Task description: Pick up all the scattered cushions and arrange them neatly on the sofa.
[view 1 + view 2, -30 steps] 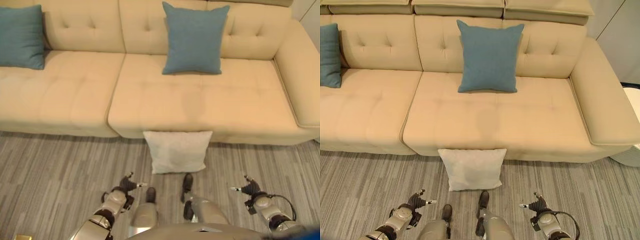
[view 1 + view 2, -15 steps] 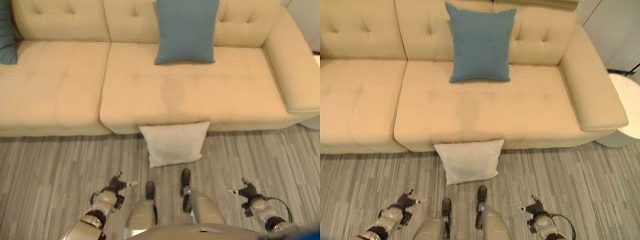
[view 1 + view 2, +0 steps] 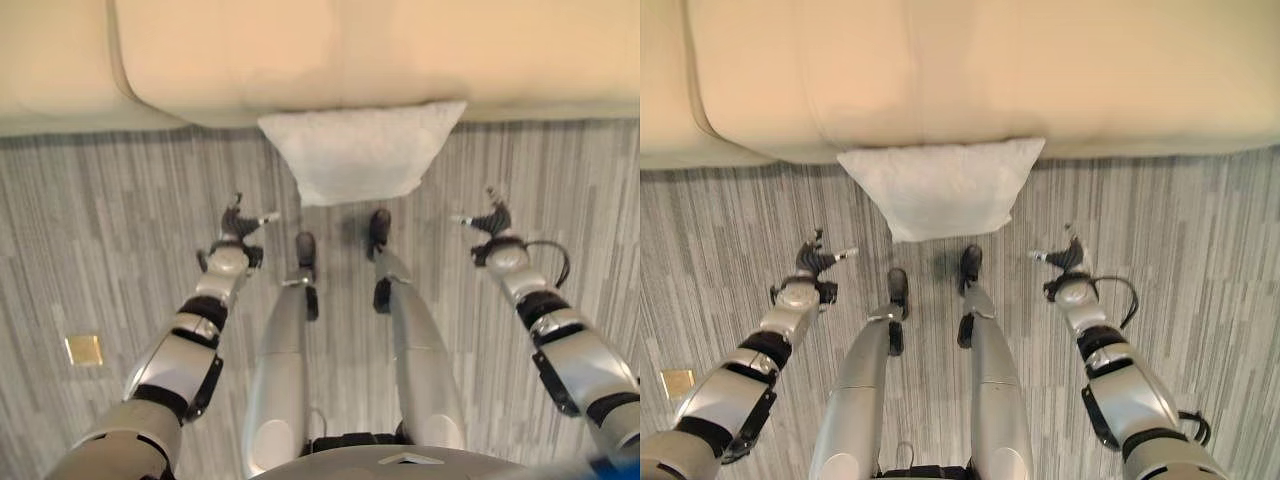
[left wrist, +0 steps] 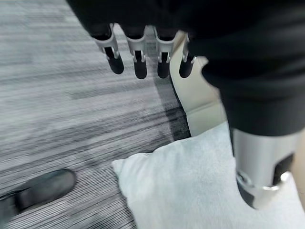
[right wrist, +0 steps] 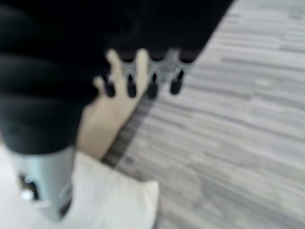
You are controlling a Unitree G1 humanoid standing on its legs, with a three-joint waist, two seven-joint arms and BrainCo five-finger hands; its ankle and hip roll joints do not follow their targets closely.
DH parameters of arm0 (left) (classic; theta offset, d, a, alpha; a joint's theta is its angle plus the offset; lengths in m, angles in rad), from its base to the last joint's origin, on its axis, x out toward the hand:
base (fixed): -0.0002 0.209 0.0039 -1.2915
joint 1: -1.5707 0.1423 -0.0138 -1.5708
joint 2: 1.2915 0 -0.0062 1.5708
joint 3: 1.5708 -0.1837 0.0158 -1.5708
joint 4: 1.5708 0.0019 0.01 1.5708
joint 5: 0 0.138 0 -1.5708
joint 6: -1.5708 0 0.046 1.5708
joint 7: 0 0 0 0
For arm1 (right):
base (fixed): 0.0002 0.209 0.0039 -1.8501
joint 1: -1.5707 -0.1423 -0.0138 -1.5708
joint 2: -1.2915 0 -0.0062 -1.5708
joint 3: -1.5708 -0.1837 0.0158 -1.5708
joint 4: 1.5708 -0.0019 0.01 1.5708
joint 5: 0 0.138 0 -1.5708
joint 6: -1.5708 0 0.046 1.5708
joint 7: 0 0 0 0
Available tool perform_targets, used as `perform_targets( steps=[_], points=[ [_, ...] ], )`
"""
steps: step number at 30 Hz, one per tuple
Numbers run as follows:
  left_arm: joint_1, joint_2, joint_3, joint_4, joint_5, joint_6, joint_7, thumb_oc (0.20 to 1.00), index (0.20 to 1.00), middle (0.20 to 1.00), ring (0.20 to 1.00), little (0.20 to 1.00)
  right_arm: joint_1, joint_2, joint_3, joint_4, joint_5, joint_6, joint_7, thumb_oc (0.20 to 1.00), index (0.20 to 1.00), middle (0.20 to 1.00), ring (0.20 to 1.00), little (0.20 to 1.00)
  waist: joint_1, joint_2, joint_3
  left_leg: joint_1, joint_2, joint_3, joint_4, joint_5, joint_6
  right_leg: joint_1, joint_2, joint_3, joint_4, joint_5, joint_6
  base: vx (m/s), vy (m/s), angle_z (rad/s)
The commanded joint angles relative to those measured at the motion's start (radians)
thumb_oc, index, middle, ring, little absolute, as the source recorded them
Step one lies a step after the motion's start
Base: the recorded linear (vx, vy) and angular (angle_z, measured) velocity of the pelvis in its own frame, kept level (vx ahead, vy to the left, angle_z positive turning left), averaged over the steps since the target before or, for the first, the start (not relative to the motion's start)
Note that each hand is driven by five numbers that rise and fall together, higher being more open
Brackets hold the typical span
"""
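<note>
A white cushion [image 3: 360,150] lies on the floor [image 3: 90,230], its far edge tucked against the base of a cream sofa [image 3: 330,50]. The cushion is roughly square with soft pointed corners, plump in the middle, and covered in a pale, finely napped fabric that looks slightly fuzzy up close. The sofa's seat is smooth, padded upholstery, with a seam dividing two seat sections, and its front edge is partly hidden behind the cushion's rear side. The floor is laid in narrow grey strips with streaky light and dark grain. The left hand [image 3: 238,222] hovers above the floor near the cushion's left corner, fingers straight and spread, thumb held apart, grasping nothing. The right hand [image 3: 489,219] hovers on the opposite side, near the cushion's right corner, likewise with straight fingers and nothing in its grasp. Both hands are clear of the cushion. A small brass-coloured square plate [image 3: 83,349] sits flush in the floor, well to the left.
</note>
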Motion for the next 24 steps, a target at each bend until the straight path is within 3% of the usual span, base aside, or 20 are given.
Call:
perform_targets(
  steps=[1, 2, 10, 24],
  points=[
    [0.079, -0.002, 0.028, -0.02, -0.056, -0.044, 0.07, 1.0, 1.0, 1.0, 1.0, 1.0, 0.08, -0.043, 0.003, -0.032, 0.067, -0.047, -0.089, 1.0, 1.0, 1.0, 1.0, 1.0, 0.002, 0.041, -0.143, -0.081, 0.004, -0.05, -0.055, 0.012, -0.029, -0.039, -0.034, 0.02, 0.2, -0.216, 0.083, 0.01, -0.05, -0.01],
    [0.015, 0.0, 0.018, -0.01, -0.07, -0.042, 0.08, 1.0, 1.0, 1.0, 1.0, 1.0, 0.012, -0.059, 0.006, -0.049, 0.092, -0.06, -0.11, 1.0, 1.0, 1.0, 1.0, 1.0, -0.007, 0.043, -0.154, -0.186, 0.007, -0.058, -0.011, 0.004, -0.025, -0.142, -0.038, 0.028, 0.245, -0.224, 0.084, 0.0, 0.0, 0.0],
    [-0.209, 0.042, -0.046, -0.002, -0.117, -0.047, 0.096, 1.0, 1.0, 1.0, 1.0, 1.0, -0.139, -0.09, 0.04, -0.072, 0.149, -0.089, -0.155, 1.0, 1.0, 1.0, 1.0, 1.0, -0.044, 0.041, -0.18, -0.409, -0.002, -0.071, 0.077, -0.011, -0.012, -0.376, -0.025, 0.053, 0.344, -0.245, 0.088, 0.05, 0.001, -0.02],
    [-0.437, 0.068, -0.174, -0.061, -0.12, -0.068, 0.072, 1.0, 1.0, 1.0, 1.0, 1.0, -0.279, -0.159, 0.11, -0.053, 0.24, -0.13, -0.125, 1.0, 1.0, 1.0, 1.0, 1.0, -0.059, 0.048, -0.215, -0.583, -0.011, -0.077, 0.111, 0.012, -0.015, -0.552, -0.026, 0.055, 0.396, -0.234, 0.104, 0.02, 0.002, -0.01]
  ],
)
